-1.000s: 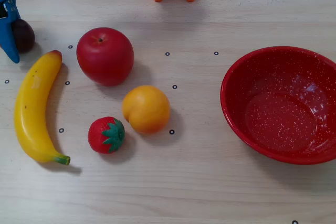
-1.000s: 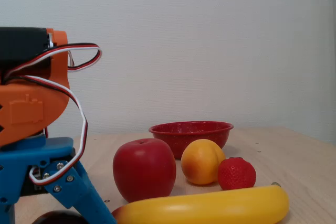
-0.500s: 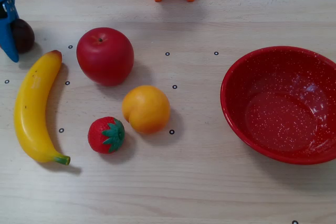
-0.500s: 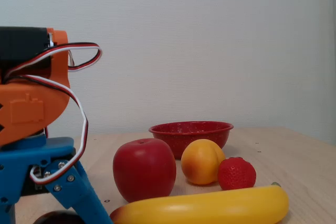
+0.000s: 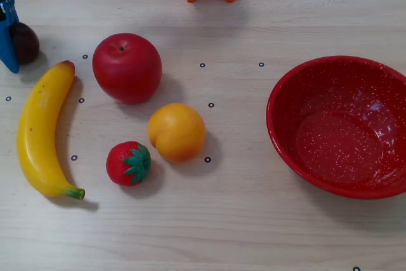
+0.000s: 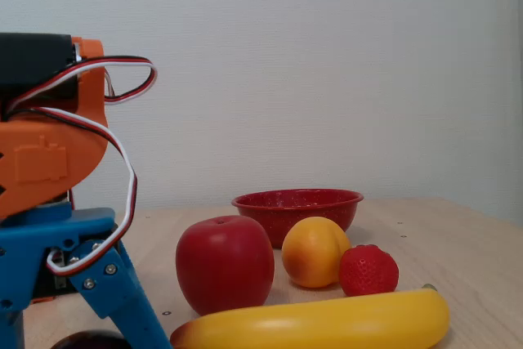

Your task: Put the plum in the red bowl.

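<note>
The plum (image 5: 25, 42) sits at the far left edge of the overhead fixed view, touching a blue finger of the hand (image 5: 11, 39); whether the hand really grips it I cannot tell. For a good grasp, both fingers should close around its middle before lifting, then carry it high over the apple (image 5: 127, 68) to the red bowl (image 5: 279, 125) on the worktop's right

The small, smooth, dark maroon plum (image 5: 26, 42) is sitting at the top view's far left edge, barely showing in the side view (image 6: 90, 339). The large, glossy, white-speckled red bowl (image 5: 285, 131) is standing upright and empty, well apart at the right (image 6: 297, 206).
</note>
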